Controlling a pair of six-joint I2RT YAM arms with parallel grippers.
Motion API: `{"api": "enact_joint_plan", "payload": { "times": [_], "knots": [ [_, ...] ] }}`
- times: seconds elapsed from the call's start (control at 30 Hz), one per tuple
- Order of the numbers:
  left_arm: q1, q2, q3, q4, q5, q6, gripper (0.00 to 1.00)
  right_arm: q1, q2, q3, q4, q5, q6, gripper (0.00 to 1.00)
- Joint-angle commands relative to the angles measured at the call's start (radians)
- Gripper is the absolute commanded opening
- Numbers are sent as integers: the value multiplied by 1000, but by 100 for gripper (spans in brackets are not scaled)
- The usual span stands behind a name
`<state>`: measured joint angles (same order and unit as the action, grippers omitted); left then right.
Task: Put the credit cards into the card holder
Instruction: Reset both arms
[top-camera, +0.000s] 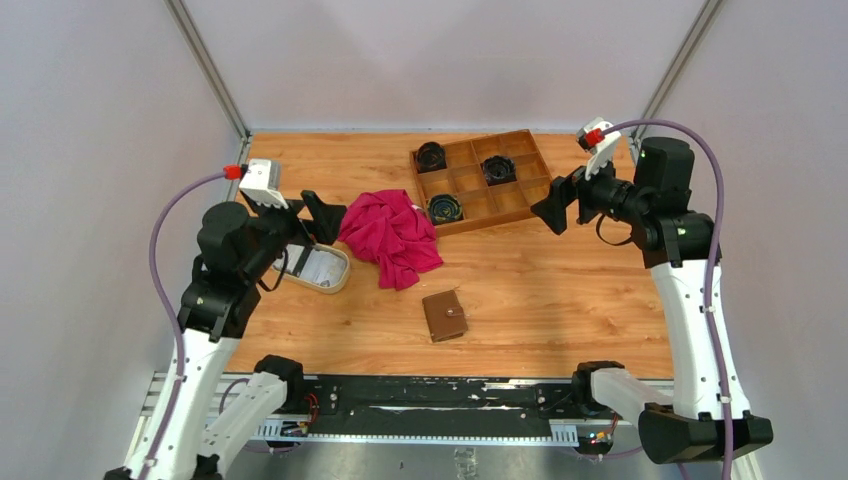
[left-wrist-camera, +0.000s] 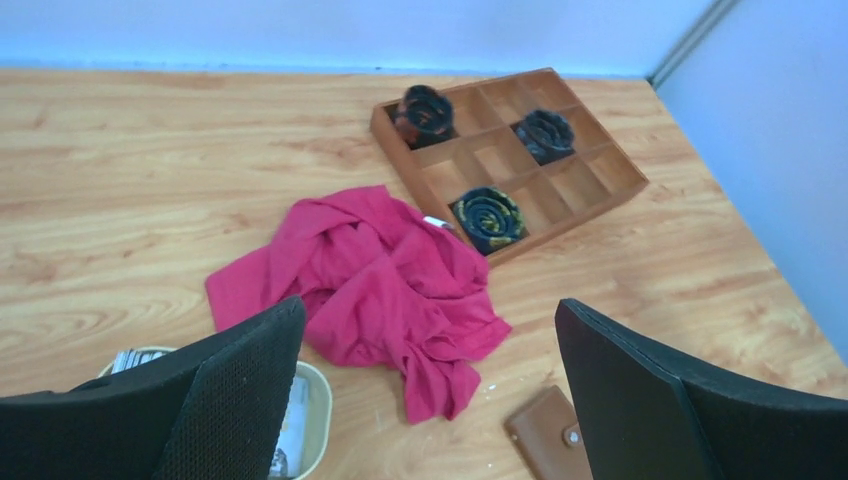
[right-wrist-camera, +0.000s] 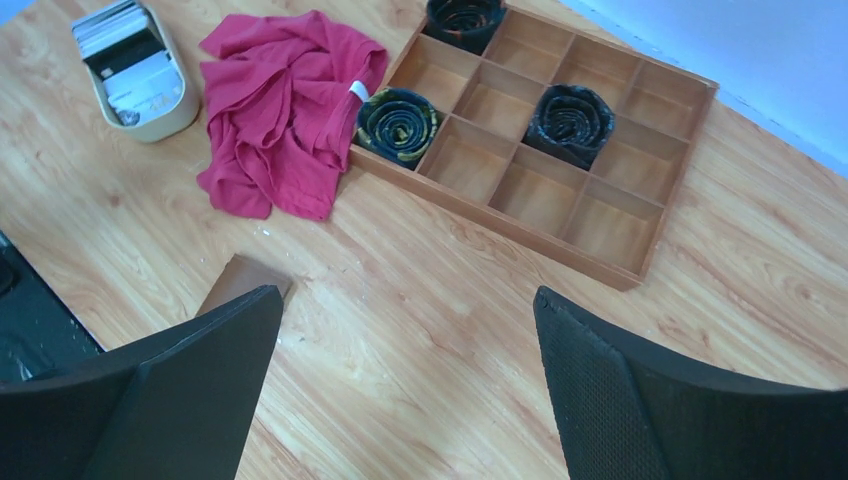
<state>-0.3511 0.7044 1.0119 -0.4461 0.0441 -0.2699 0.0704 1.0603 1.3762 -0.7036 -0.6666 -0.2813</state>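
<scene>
The credit cards (top-camera: 322, 264) lie stacked, white and dark, in a cream oval dish (top-camera: 340, 284) at the table's left. The right wrist view shows the credit cards (right-wrist-camera: 128, 55) at its top left. The card holder (top-camera: 444, 315), a brown wallet with a snap tab, lies shut near the front middle. My left gripper (top-camera: 312, 222) hangs open above the dish, nothing between its fingers; in its own view the left gripper (left-wrist-camera: 430, 303) frames the card holder (left-wrist-camera: 540, 440) at lower right. My right gripper (top-camera: 556, 205) is open and empty beside the wooden tray, and the card holder (right-wrist-camera: 240, 278) peeks past its left finger.
A crumpled pink cloth (top-camera: 390, 235) lies between the dish and a brown wooden compartment tray (top-camera: 492, 221) at the back. Three dark rolled items (top-camera: 445, 208) sit in tray compartments. Grey walls close in the back and both sides.
</scene>
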Motion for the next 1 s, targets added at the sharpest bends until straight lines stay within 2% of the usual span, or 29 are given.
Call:
{"api": "enact_joint_plan", "payload": {
  "times": [0.0,0.13,0.23,0.33,0.63,0.97],
  "knots": [
    [198,52,-60,83,407,-95,100,-31,-35,36,9,69,129,100],
    [201,62,-83,91,382,-24,100,-47,-45,35,16,112,187,100],
    [199,40,-96,56,329,37,100,-62,-49,28,13,56,174,100],
    [199,-5,-159,123,336,37,100,-107,-46,11,23,-4,151,100],
    [199,-58,-307,241,361,41,100,-169,-28,-10,49,-59,136,100],
    [199,-84,-318,171,299,92,100,-224,-31,-56,91,-94,154,100]
  ]
}}
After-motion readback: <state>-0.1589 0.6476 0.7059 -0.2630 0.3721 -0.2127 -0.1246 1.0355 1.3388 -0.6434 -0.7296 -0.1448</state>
